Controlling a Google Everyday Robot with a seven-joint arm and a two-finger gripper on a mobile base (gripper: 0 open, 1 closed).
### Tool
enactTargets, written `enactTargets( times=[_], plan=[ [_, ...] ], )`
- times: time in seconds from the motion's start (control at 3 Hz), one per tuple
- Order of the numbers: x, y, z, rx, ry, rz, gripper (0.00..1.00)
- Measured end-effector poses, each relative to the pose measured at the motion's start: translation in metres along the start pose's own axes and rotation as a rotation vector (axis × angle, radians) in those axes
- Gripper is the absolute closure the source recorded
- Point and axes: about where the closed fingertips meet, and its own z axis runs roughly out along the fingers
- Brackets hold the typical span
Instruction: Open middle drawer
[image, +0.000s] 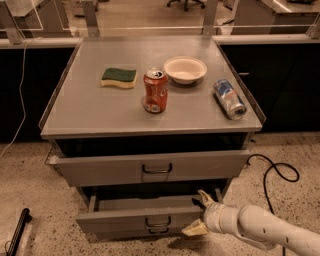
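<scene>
The middle drawer (135, 218) is the low grey front under the top drawer, pulled out a little so its plain grey tray (145, 203) shows. Its small dark wire loop handle (156, 221) is at the centre of the front. My gripper (200, 215), on a white arm (255, 230) coming in from the lower right, is at the right end of that drawer front. Its tan fingers (205, 198) are spread open, one above and one below the front's edge, holding nothing.
The top drawer (150, 167) also stands slightly out. On the cabinet top (95, 110) sit a green sponge (119, 77), a red soda can (155, 90), a white bowl (185, 69) and a blue can on its side (229, 98). A black cable (275, 172) lies on the floor at right.
</scene>
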Motion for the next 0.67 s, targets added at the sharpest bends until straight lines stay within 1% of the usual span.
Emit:
enactTargets(
  times=[0.33, 0.67],
  plan=[
    [0.0003, 0.0007, -0.0006, 0.000, 0.000, 0.000, 0.49],
    [0.0003, 0.0007, -0.0006, 0.000, 0.000, 0.000, 0.72]
  ],
)
